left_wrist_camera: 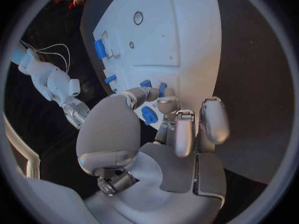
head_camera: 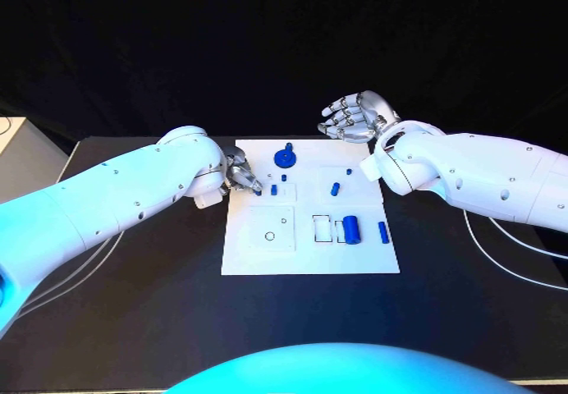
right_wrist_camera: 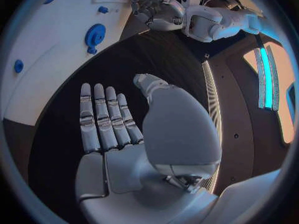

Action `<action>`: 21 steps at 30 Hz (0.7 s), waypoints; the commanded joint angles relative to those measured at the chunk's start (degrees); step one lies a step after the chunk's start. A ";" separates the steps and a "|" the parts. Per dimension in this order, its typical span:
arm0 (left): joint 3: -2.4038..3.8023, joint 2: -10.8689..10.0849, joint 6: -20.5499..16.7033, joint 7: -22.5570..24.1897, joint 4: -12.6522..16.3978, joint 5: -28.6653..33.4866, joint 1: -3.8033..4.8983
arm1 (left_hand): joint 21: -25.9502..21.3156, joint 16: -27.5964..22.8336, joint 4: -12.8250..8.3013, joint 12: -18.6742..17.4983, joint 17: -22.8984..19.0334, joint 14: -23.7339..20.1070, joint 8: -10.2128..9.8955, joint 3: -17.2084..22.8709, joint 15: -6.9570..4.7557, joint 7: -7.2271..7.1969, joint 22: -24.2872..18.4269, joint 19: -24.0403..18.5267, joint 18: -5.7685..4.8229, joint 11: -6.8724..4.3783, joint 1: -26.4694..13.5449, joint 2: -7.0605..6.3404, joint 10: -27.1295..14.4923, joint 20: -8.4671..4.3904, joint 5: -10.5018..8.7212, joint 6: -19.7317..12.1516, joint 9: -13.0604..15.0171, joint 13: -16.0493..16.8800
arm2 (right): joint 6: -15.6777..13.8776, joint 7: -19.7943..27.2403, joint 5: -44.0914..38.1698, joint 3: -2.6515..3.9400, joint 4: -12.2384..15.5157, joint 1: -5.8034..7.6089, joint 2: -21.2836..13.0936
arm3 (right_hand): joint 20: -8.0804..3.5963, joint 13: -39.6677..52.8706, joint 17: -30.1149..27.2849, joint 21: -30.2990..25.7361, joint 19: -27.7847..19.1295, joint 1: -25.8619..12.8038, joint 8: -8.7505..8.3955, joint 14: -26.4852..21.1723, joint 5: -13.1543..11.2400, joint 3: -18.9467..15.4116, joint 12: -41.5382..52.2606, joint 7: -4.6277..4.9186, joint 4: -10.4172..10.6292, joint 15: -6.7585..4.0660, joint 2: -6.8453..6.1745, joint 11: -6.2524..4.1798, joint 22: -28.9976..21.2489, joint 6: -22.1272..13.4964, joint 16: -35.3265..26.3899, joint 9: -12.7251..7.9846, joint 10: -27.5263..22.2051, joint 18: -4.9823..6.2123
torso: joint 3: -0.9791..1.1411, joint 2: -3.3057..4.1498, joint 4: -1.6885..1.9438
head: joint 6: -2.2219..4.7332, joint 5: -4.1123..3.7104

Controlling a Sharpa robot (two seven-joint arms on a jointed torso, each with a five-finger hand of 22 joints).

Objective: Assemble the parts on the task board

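The white task board lies mid-table. My left hand hovers over its left edge with fingers curled. In the left wrist view a small blue part sits pinched between the thumb and fingers of the left hand. Just past the fingertips stands a blue peg. Further parts on the board are a round blue knob piece, two short pegs, a blue cylinder and a blue bar. My right hand is raised beyond the far right corner, fingers spread, holding nothing.
Black table surrounds the board. White cables trail along the table under the right arm. A round hole and a rectangular slot mark the board's near half.
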 commanded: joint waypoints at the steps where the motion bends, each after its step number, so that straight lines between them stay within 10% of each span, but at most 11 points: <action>1: -0.17 0.37 1.78 0.14 -0.21 -0.04 -0.35 | 0.15 0.12 -9.42 -0.17 13.51 5.51 0.34 9.16 -0.54 -1.98 -0.06 0.29 -0.93 -0.31 0.17 0.32 0.12 -0.15 0.37 2.49 -0.07 -0.04 | 0.56 0.63 -0.13 0.03 0.05 -0.01 0.03 | -0.11 -0.06 -0.06 0.04 -0.37 -0.13 0.06 -0.23 0.19 -0.19 0.17 3.61 0.01 0.18 0.50 -0.17 -0.06 -0.40 -0.16 -0.05 -0.38 0.80 | 0.00 -0.02 -0.03 | 0.01 -0.03; 21: -0.33 1.22 4.92 -0.15 -0.93 0.09 -0.52 | -0.01 0.05 -9.43 -0.14 13.36 5.47 0.30 9.07 -0.53 -1.96 -0.40 0.08 -0.85 -0.29 0.11 0.30 0.17 -0.15 0.32 2.47 -0.05 0.08 | 0.54 0.64 -0.07 0.03 0.12 -0.01 0.00 | -0.11 -0.22 -0.13 0.05 -0.35 -0.15 0.11 -0.20 0.20 -0.24 0.30 3.62 0.03 0.19 0.53 -0.16 -0.21 -0.42 -0.20 -0.08 -0.42 0.80 | 0.00 -0.07 0.01 | -0.09 -0.25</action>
